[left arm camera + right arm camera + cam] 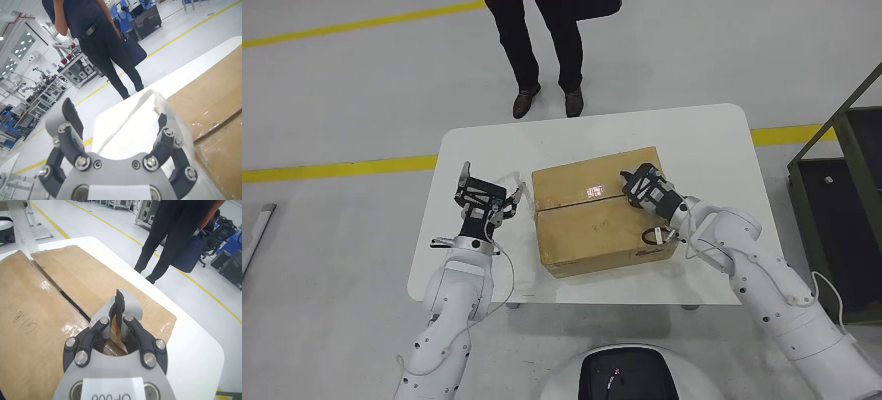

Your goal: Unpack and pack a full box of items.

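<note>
Left claw: stands just off the left end of the box, above the bare surface. Its jaws are spread wide apart with nothing between them. In the left wrist view the claw shows flat grey metal plates, black linkages on round steel pins, and black ribbed rubber pads.

Tape strip: a thin, pale, translucent ribbon rises in a loop and drapes by the finger nearer the box. Whether it sticks to that finger cannot be told. The right wrist view shows the same strip standing up from the far end of the box's seam.

Right claw: sits over the right end of the box top, at the centre seam. In the right wrist view the claw has its ribbed pads drawn together, with nothing seen between them.

Box: plain brown corrugated cardboard, rectangular, resting at the middle of the surface. Its two top flaps lie down. Glossy, wrinkled clear film covers the nearer flap along the seam. The seam is parted into a dark narrow gap, with raw fluted edges.

Surface: smooth white top with rounded corners.

Floor: pale grey, crossed by a yellow line.
</note>
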Controlling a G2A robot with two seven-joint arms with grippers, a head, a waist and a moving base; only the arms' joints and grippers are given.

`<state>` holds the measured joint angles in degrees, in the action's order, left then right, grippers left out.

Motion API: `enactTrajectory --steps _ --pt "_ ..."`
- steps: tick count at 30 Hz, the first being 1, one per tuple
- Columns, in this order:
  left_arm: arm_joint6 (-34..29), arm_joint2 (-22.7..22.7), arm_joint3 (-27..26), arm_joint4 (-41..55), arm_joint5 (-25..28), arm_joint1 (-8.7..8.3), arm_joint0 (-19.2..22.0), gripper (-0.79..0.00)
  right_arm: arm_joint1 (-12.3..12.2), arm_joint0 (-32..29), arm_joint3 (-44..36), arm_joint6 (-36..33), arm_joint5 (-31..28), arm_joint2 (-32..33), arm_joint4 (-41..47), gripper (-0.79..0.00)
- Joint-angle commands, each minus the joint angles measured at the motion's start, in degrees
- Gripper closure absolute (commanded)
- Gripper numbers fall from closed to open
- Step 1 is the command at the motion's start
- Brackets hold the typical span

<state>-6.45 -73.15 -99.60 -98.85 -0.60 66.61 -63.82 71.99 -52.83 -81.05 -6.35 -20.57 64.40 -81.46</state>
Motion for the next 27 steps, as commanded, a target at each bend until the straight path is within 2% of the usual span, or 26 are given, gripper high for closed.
enactTrajectory --steps 1,16,20,24,27 --pt "0.1 0.6 0.3 -0.2 0.9 0.14 0.9 -0.785 0.0 -0.1 0.0 0.1 0.1 0.0 0.0 0.000" --pt "0.8 9.0 3.5 -2.8 6.2 2.15 9.5 -0.785 -0.1 -1.2 -2.0 -0.5 1.1 3.0 2.8 0.000" --pt "0.7 10.7 4.8 -2.3 6.2 2.81 11.0 -0.785 -0.3 -1.8 -2.9 -1.1 1.0 4.1 3.8 0.000" --pt "0.4 10.3 4.3 -1.0 5.6 3.10 11.0 -0.785 -0.4 -2.4 -3.2 -1.3 1.0 4.9 3.7 0.000" --pt "-1.1 7.4 2.8 0.3 5.5 2.81 9.2 -0.785 -0.5 -2.6 -3.3 -1.3 1.0 5.0 3.6 0.000"
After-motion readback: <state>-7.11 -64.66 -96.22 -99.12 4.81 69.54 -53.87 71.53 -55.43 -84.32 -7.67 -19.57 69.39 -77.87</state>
